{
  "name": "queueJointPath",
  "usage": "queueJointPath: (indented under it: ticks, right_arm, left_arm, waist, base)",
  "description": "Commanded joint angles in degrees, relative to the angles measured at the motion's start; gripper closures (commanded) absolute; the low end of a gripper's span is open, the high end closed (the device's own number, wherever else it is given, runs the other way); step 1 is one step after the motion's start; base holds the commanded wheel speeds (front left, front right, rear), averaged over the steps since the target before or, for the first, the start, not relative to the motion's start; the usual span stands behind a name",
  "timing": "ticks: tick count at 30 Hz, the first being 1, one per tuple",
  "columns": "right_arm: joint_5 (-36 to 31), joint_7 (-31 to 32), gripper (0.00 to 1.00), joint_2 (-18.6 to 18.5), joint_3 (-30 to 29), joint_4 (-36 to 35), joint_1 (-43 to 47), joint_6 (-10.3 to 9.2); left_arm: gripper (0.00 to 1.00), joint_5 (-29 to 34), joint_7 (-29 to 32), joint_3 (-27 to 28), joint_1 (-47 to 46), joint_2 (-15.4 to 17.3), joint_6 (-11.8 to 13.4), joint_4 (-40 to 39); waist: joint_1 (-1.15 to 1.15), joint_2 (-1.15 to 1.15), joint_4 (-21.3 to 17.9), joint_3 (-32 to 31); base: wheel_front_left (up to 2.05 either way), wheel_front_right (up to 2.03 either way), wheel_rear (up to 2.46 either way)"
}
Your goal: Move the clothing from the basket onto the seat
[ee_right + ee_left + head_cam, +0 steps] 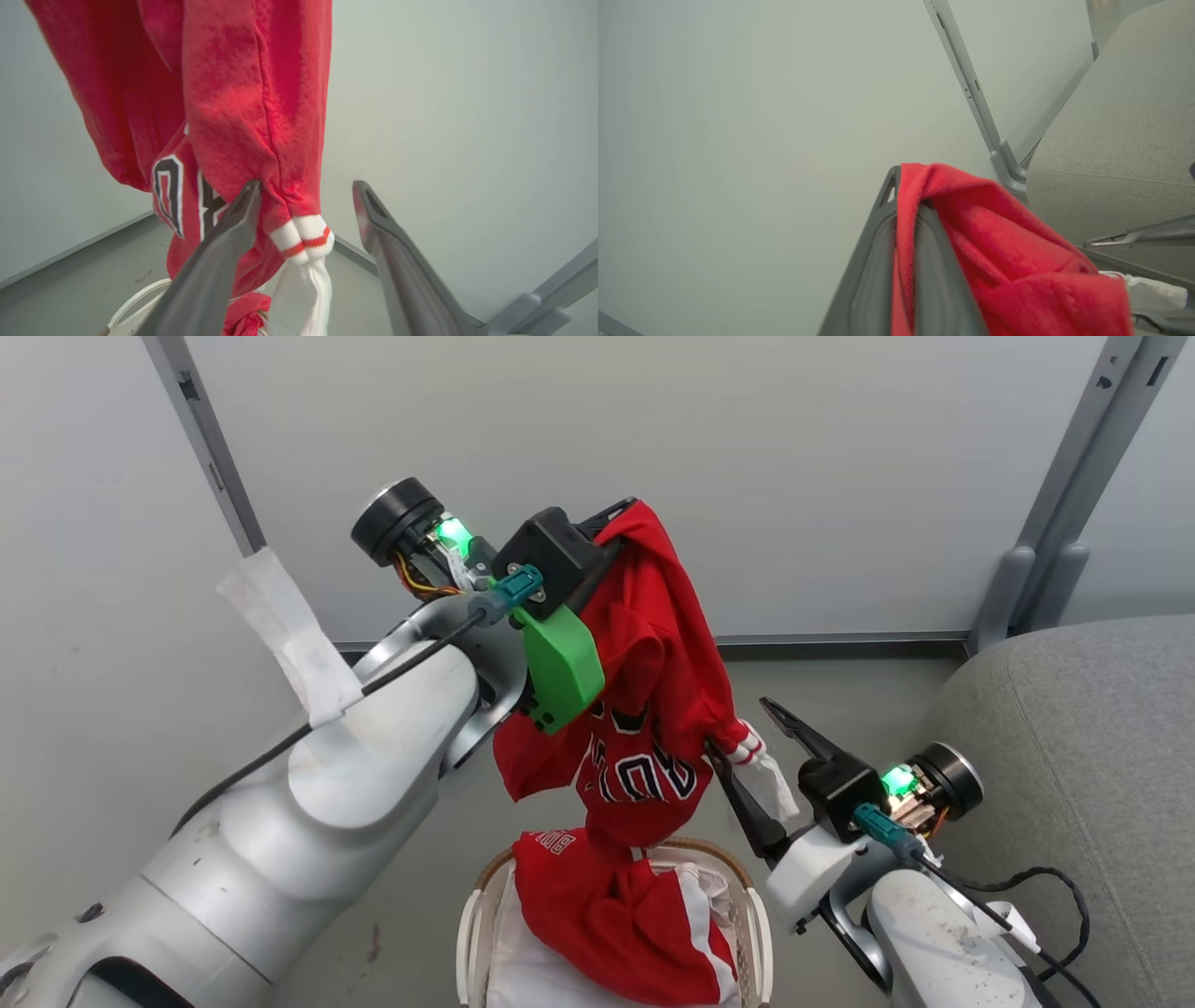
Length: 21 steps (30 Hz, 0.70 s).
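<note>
The left gripper (pixel 906 191) is clamped on a fold of the clothing (pixel 653 644), which hangs down into the basket (pixel 471 915), while the right gripper (pixel 306 186) gapes wide, its 2 fingers astride a white cuff (pixel 303 238), with the seat (pixel 1074 756) at right.

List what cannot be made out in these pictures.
- Head view: the basket is cut off by the bottom edge; the clothing hides its contents.
- Head view: the seat runs off the right edge.
- Left wrist view: the clothing it pinches covers one fingertip of the left gripper.
- Right wrist view: folds break up the lettering.
</note>
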Motion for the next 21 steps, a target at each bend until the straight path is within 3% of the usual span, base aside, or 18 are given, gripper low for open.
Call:
queueJointPath:
  ticks: [1, 14, 15, 16, 17, 18, 19, 21]
  right_arm:
    - [-0.54, -0.12, 0.0, -0.23, 0.09, 0.88, -0.79, -0.04]
    - [1.28, -0.12, 0.0, -0.25, 4.93, 8.75, -4.02, -0.04]
    - [1.56, -0.12, 0.5, -0.23, 5.1, 9.23, -4.36, -0.04]
    - [1.78, -0.12, 0.58, -0.25, 5.18, 9.67, -4.8, -0.04]
    - [2.05, -0.12, 0.82, -0.24, 5.22, 9.92, -4.98, -0.04]
    - [2.19, -0.12, 0.95, -0.25, 5.25, 10.24, -5.1, -0.04]
    - [2.38, -0.12, 1.0, -0.25, 5.1, 10.36, -5.17, -0.04]
    - [2.5, -0.12, 1.0, -0.26, 4.47, 10.07, -5.29, -0.04]
  left_arm:
    - [1.0, -0.23, -0.07, -0.38, -0.81, -0.4, 0.02, -0.76]
    - [1.0, -1.51, -0.46, -3.01, 1.77, 0.0, 0.08, -8.46]
    - [1.0, -1.55, -0.49, -3.05, 2.01, 0.13, 0.18, -8.82]
    - [1.0, -1.9, -0.52, -3.03, 2.44, 0.29, 0.36, -9.17]
    - [1.0, -2.04, -0.51, -3.04, 2.82, 0.47, 0.45, -9.43]
    - [1.0, -2.31, -0.59, -2.92, 3.36, 0.68, 0.74, -9.67]
    - [1.0, -2.7, -0.63, -2.8, 3.83, 0.84, 0.92, -9.78]
    - [1.0, -3.53, -0.73, -2.47, 5.17, 1.47, 1.41, -9.82]
  waist:
    - [0.0, 0.0, 0.63, 0.05]
    - [0.0, 0.0, 2.72, -0.14]
    - [0.0, 0.0, 2.79, -0.16]
    - [0.0, 0.0, 2.87, -0.17]
    - [0.0, 0.0, 2.91, -0.17]
    - [0.0, 0.0, 2.94, -0.18]
    - [0.0, 0.0, 2.93, -0.18]
    - [0.0, 0.0, 2.86, -0.16]
  base:
    - [0.0, 0.0, 0.0]
    - [0.0, 0.0, 0.0]
    - [0.0, 0.0, 0.0]
    - [0.0, 0.0, 0.0]
    - [0.0, 0.0, 0.0]
    - [0.0, 0.0, 0.0]
    - [0.0, 0.0, 0.0]
    - [0.0, 0.0, 0.0]
